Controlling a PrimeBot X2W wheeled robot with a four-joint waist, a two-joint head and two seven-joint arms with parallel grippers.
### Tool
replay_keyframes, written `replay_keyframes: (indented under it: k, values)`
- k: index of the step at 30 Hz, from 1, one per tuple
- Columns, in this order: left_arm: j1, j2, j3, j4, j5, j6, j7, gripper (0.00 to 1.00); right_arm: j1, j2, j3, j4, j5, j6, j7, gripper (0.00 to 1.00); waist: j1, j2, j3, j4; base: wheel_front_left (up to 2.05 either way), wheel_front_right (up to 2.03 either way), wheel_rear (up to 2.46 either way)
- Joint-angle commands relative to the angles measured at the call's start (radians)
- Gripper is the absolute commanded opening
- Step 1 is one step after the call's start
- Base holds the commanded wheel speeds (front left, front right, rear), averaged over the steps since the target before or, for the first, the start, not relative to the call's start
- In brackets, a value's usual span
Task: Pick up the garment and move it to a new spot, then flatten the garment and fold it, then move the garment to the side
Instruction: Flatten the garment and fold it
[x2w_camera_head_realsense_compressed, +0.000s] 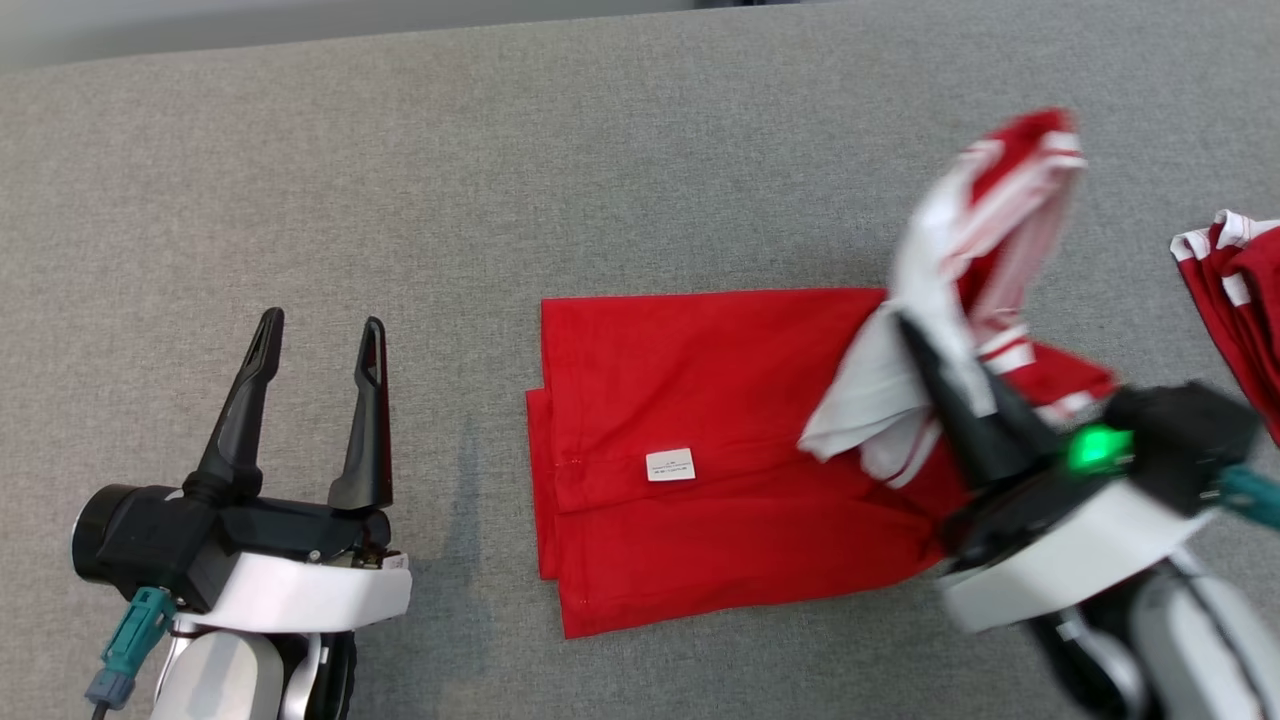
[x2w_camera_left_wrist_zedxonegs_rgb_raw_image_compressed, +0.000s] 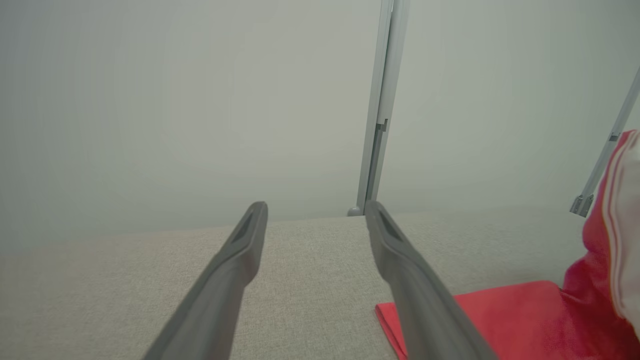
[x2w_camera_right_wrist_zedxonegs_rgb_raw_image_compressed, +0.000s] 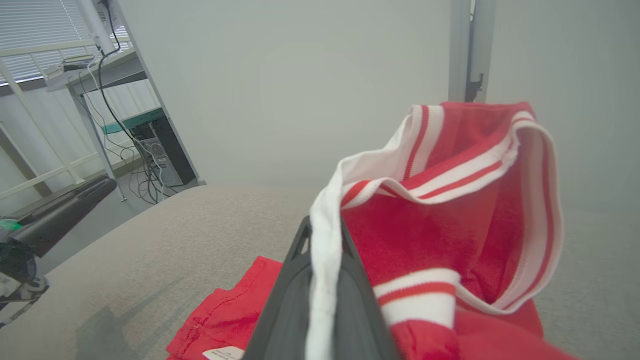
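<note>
Gripping the garment (x2w_camera_head_realsense_compressed: 700, 440) by its ribbed white trim, our right end effector (x2w_camera_head_realsense_compressed: 912, 335) holds one end raised; the rest lies flat on the worktop (x2w_camera_head_realsense_compressed: 400, 180). Soft, light cloth, we judge; left end effector (x2w_camera_head_realsense_compressed: 322, 320) released.

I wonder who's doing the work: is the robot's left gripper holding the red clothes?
No, the left gripper stands open over the grey surface, clear of the red garment.

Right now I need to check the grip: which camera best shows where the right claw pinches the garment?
The right wrist view: close up, the garment has its white edge pinched in the shut right claw. The head view shows the grip from above, blurred. The left wrist view catches part of the garment's red cloth.
</note>
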Motion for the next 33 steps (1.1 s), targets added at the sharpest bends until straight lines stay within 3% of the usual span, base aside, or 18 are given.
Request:
replay_keyframes:
  k: [1, 7, 14, 15, 16, 17, 21, 26, 29, 33]
  values:
    - [-0.012, 0.003, -0.002, 0.002, 0.005, -0.006, -0.003, 1.0, -0.015, 0.033, 0.057, -0.025, -0.004, 0.0, 0.024, 0.0, 0.0, 0.0, 0.0, 0.005, 0.0, 0.0, 0.0]
    - [-0.029, -0.008, -0.02, 0.013, -0.002, -0.017, -0.003, 1.0, -0.064, 0.119, 0.241, 0.076, -0.005, 0.0, 0.035, 0.0, 0.0, 0.0, 0.013, 0.034, 0.0, 0.0, 0.0]
    - [-0.049, -0.027, -0.038, 0.033, -0.003, -0.031, -0.003, 1.0, -0.126, 0.183, 0.32, 0.288, 0.032, 0.0, -0.03, 0.0, 0.0, 0.0, 0.022, 0.07, 0.0, 0.0, 0.0]
    - [-0.049, -0.029, -0.04, 0.036, -0.003, -0.034, -0.003, 1.0, -0.136, 0.188, 0.33, 0.311, 0.041, 0.0, -0.046, 0.08, 0.0, 0.0, 0.023, 0.075, 0.0, 0.0, 0.0]
    - [-0.049, -0.031, -0.04, 0.039, -0.003, -0.035, -0.003, 1.0, -0.145, 0.193, 0.342, 0.329, 0.048, 0.0, -0.061, 0.46, 0.0, 0.0, 0.023, 0.077, 0.0, 0.0, 0.0]
    - [-0.049, -0.033, -0.038, 0.042, -0.004, -0.036, -0.003, 1.0, -0.152, 0.196, 0.355, 0.341, 0.053, 0.0, -0.073, 1.0, 0.0, 0.0, 0.023, 0.079, 0.0, 0.0, 0.0]
    - [-0.042, -0.037, -0.026, 0.053, -0.002, -0.038, -0.003, 1.0, -0.169, 0.176, 0.403, 0.31, 0.096, 0.0, -0.135, 1.0, 0.0, 0.0, 0.016, 0.08, 0.0, 0.0, 0.0]
    - [-0.029, -0.036, -0.007, 0.062, 0.005, -0.039, -0.003, 1.0, -0.139, 0.092, 0.392, 0.175, 0.128, 0.0, -0.19, 1.0, 0.0, 0.0, 0.001, 0.064, 0.0, 0.0, 0.0]
    - [-0.023, -0.031, 0.005, 0.067, 0.01, -0.038, -0.003, 1.0, -0.097, 0.046, 0.299, 0.102, 0.119, 0.0, -0.208, 1.0, 0.0, 0.0, -0.012, 0.05, 0.0, 0.0, 0.0]
    - [-0.011, -0.023, 0.019, 0.069, 0.017, -0.03, -0.003, 1.0, -0.031, 0.01, 0.1, 0.062, 0.069, 0.0, -0.209, 1.0, 0.0, 0.0, -0.029, 0.034, 0.0, 0.0, 0.0]
